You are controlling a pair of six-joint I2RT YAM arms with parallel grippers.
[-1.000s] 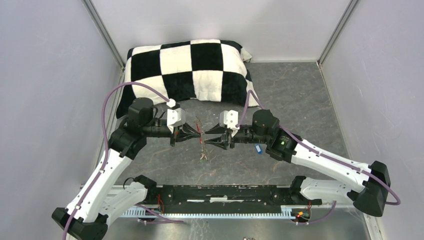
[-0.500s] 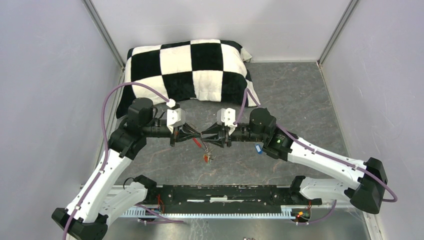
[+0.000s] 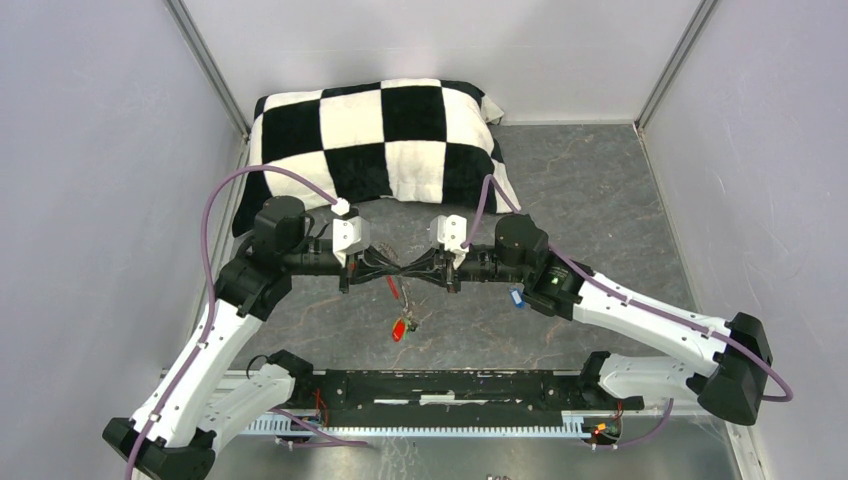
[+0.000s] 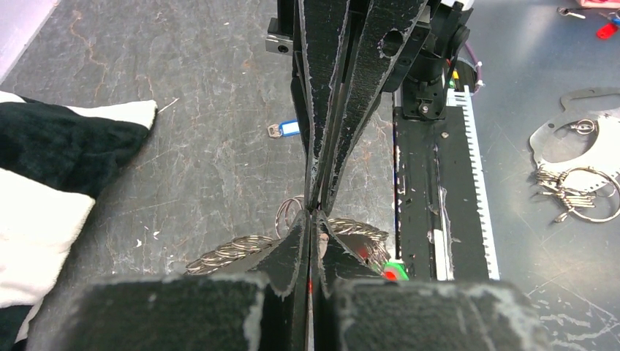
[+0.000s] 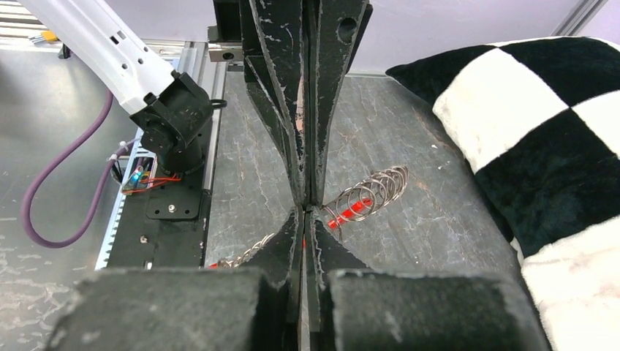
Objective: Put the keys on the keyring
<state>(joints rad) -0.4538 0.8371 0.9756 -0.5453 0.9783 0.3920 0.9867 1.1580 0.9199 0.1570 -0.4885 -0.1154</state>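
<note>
Both hands tip to tip, tight on the keyring (image 5: pixel 365 194): left hand (image 3: pixel 398 271) as before, right hand (image 3: pixel 413 271) newly closed.

Two white-and-black arms rise from the ends of the black mounting rail (image 3: pixel 430 385). The left arm (image 3: pixel 215 340) and right arm (image 3: pixel 650 320) each bend inward at the elbow, with their dark wrists stretched level toward each other beyond the rail's middle. The left gripper (image 3: pixel 397 272) points right and the right gripper (image 3: pixel 410 272) points left, tips meeting nose to nose. Both pairs of jaws are pressed closed, fingers flat together with no gap. A purple cable (image 3: pixel 215 215) arches over each arm.
</note>
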